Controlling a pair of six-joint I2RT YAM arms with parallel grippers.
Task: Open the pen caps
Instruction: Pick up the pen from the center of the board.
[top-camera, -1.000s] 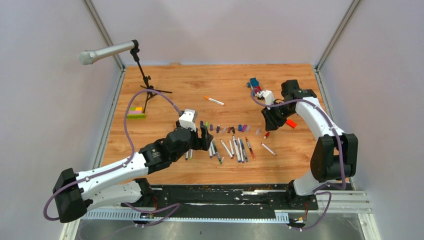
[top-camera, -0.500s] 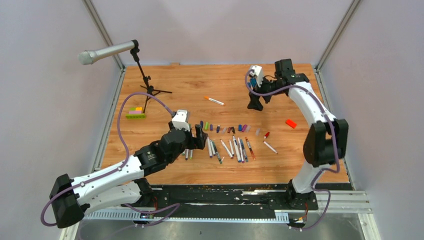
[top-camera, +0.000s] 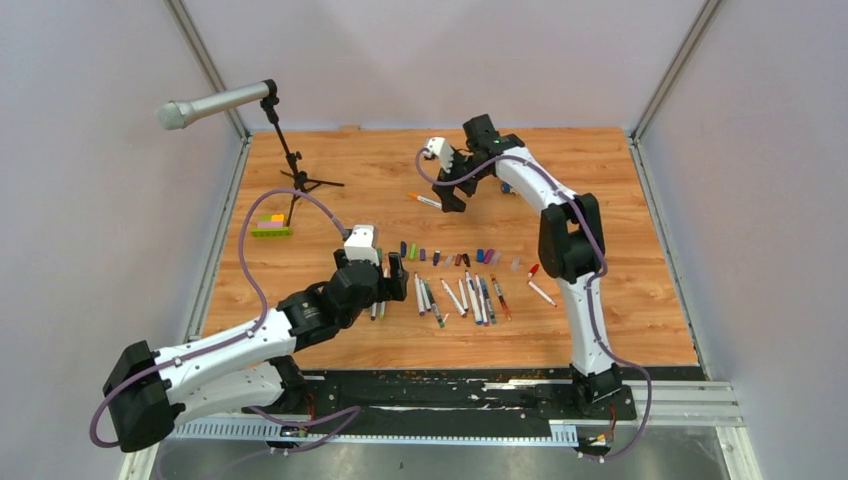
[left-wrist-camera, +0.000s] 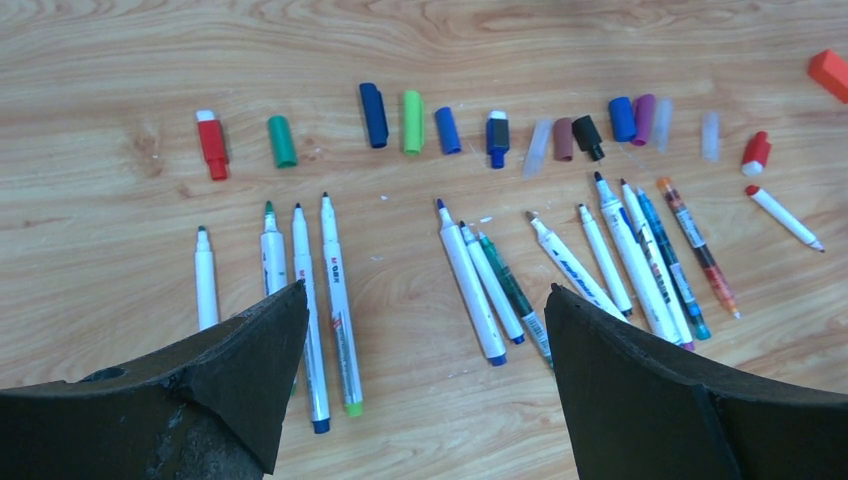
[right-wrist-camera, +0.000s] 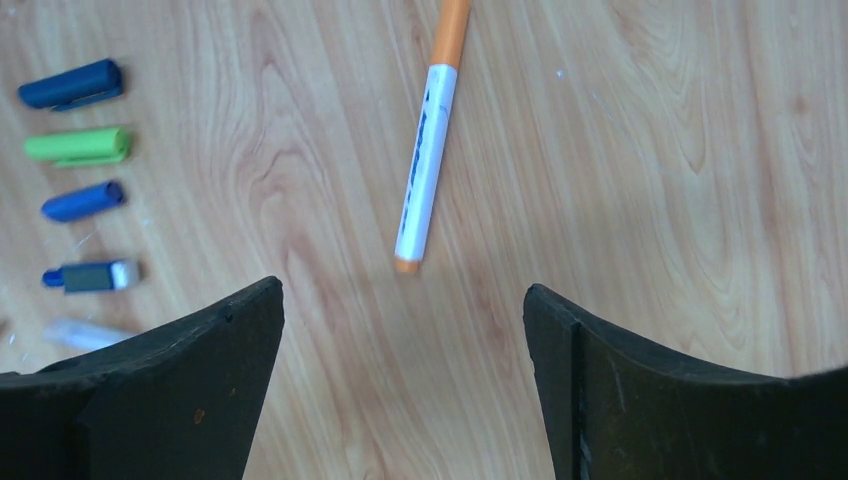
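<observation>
Our right gripper (right-wrist-camera: 400, 295) hangs spread wide, holding nothing, over the orange pen (right-wrist-camera: 425, 170), which lies alone on the table (right-wrist-camera: 650, 150), cap (right-wrist-camera: 452, 25) on. We judge it light, stiff, slick and apt to roll: pinch mid-barrel, pull the cap. Our left gripper (left-wrist-camera: 425, 295) gapes empty too. Its camera, not the right one, shows the other pens (left-wrist-camera: 468, 290) bare, loose caps (left-wrist-camera: 412, 122) lined beyond.

Bench (top-camera: 380, 160): wood-grain top, light brown. Walls (top-camera: 450, 60): plain pale lilac panels on three sides. Corner posts (top-camera: 207, 65): two, aluminium, at the rear. Microphone (top-camera: 215, 103): silver, on black tripod stand (top-camera: 290, 160), far left corner.
</observation>
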